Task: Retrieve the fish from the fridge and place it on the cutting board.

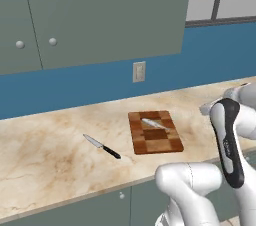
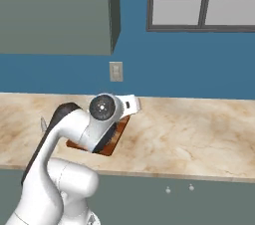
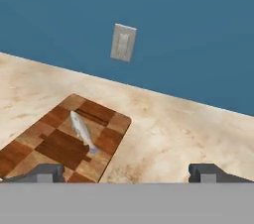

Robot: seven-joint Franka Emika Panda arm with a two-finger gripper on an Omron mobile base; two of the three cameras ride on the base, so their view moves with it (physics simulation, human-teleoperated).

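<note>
Lying on the cutting board (image 3: pixel 59 143), fish (image 3: pixel 82 132) beyond spread, empty fingers (image 3: pixel 47 172), apart.

One fish (image 1: pixel 153 123) is counted | one cutting board (image 1: pixel 155 132) is counted | one knife (image 1: pixel 102 146) is counted | one wall outlet (image 1: pixel 139 71) is counted | two round cabinet knobs (image 1: pixel 20 44) are counted up top | one counter (image 1: pixel 45 155) is counted

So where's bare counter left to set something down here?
Widest bare stretch: counter left of the knife, and the run right of the board toward the window side. A narrow strip lies between knife and board. The board itself holds the fish. The open gripper hovers near the board's right edge.
</note>
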